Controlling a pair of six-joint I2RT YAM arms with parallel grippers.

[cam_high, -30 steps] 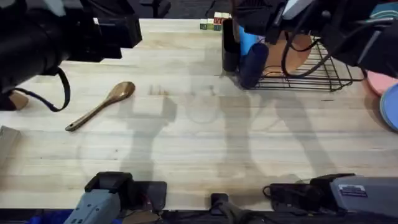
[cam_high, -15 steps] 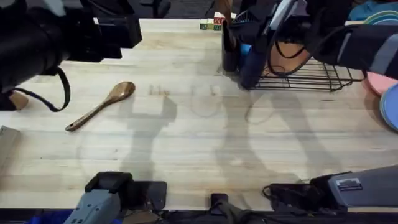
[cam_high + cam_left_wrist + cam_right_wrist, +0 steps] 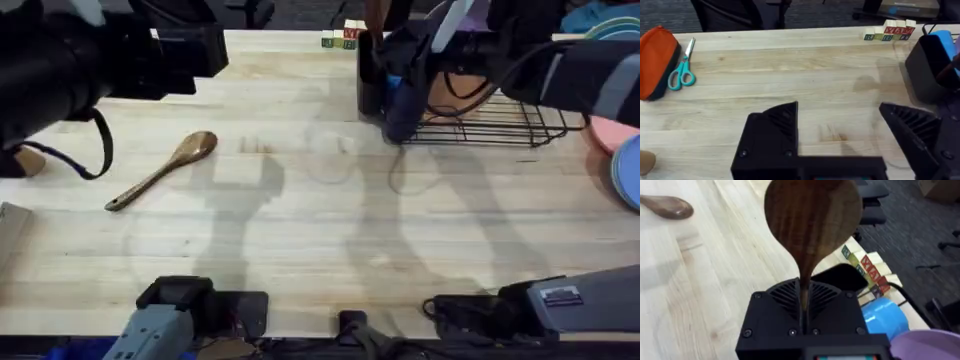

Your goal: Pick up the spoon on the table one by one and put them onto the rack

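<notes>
The right hand (image 3: 805, 311) grips one wooden spoon (image 3: 812, 222) by its handle beside the black rack (image 3: 490, 115). The other spoon (image 3: 165, 168) lies on the bench (image 3: 320, 230). The left hand (image 3: 840, 132) is open. Lettered blocks (image 3: 890, 31) are legible in the wrist views.

In the right wrist view the held spoon (image 3: 812, 225) has its bowl tip cut off by the picture's edge, and its handle is hidden between the right end effector's (image 3: 805, 314) fingers. Overhead, the right arm hides the rack's (image 3: 500, 115) 10 o'clock corner.
</notes>
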